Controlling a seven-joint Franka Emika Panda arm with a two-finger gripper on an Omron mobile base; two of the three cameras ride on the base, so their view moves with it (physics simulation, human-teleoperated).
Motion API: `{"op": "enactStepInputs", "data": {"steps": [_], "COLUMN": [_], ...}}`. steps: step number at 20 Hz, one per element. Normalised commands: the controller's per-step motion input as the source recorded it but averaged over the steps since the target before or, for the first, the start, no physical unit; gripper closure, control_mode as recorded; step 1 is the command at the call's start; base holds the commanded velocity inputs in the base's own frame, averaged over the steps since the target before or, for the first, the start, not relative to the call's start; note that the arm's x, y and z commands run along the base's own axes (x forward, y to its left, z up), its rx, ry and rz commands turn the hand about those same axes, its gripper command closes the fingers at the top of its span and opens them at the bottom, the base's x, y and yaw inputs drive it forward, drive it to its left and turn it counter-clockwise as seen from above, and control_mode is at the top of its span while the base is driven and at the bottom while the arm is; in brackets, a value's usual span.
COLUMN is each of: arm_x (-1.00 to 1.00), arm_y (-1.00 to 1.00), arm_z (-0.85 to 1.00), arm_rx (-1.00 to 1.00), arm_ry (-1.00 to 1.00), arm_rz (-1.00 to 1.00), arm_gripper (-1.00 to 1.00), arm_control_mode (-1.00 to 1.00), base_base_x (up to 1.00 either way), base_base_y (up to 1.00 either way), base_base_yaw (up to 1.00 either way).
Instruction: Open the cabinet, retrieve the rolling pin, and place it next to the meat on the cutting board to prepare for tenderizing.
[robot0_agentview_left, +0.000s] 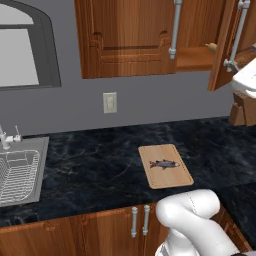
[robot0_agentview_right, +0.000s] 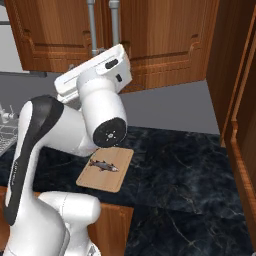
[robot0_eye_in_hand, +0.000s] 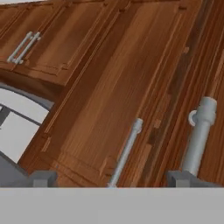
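Here, in the left base view, the cabinet (robot0_agentview_left: 150, 37) hangs above the cutting board (robot0_agentview_left: 165, 166), its right door swung open; the rolling pin's end (robot0_agentview_left: 212, 47) shows on its shelf. The meat (robot0_agentview_left: 164, 163) lies lengthwise across the board. In the hand view, the gripper (robot0_eye_in_hand: 111, 179) is spread wide beside the door's grey handle (robot0_eye_in_hand: 199, 135), holding nothing.

The cabinet's (robot0_agentview_left: 130, 40) right door stands open, a rolling pin (robot0_agentview_left: 212, 47) end showing inside; the meat (robot0_agentview_left: 164, 164) lies on the cutting board (robot0_agentview_left: 172, 181).
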Motion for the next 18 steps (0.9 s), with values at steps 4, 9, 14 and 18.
{"op": "enactStepInputs", "data": {"steps": [4, 9, 14, 18], "arm_x": [-0.01, -0.01, 0.26, 0.31], "arm_y": [0.71, 0.39, 0.2, 0.23], "arm_z": [0.0, 0.0, -0.14, -0.15], "arm_rx": [-0.25, -0.31, -0.33, -0.3], "arm_ry": [0.0, 0.05, 0.09, 0.05], "arm_rz": [-0.28, -0.29, -0.24, -0.25], "arm_gripper": [-1.0, -1.0, -1.0, -1.0], "arm_control_mode": [-1.0, -1.0, -1.0, -1.0], "base_base_x": [0.0, 0.0, 0.0, 0.0], "base_base_y": [0.0, 0.0, 0.0, 0.0], "base_base_yaw": [0.0, 0.0, 0.0, 0.0]}}
